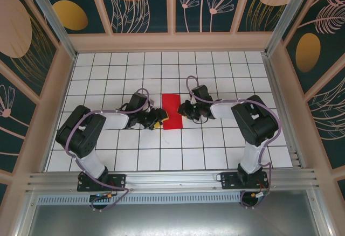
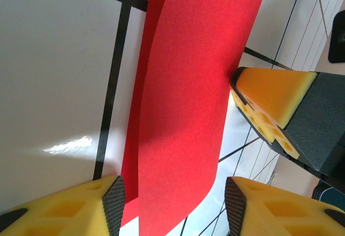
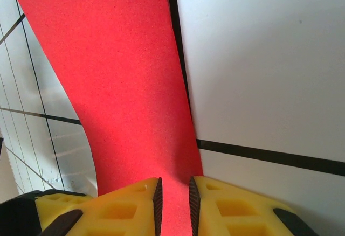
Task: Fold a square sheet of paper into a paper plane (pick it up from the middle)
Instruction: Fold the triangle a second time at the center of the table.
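Paper, matte red, under part-open right end effector; left end effector wide.

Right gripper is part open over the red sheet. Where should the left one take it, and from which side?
Take the square sheet of paper by its left edge, opposite the right gripper, coming in low from the left. Folded to a narrow strip, its top layer bows up off the table, giving a lip to pinch. The left gripper stands open there.
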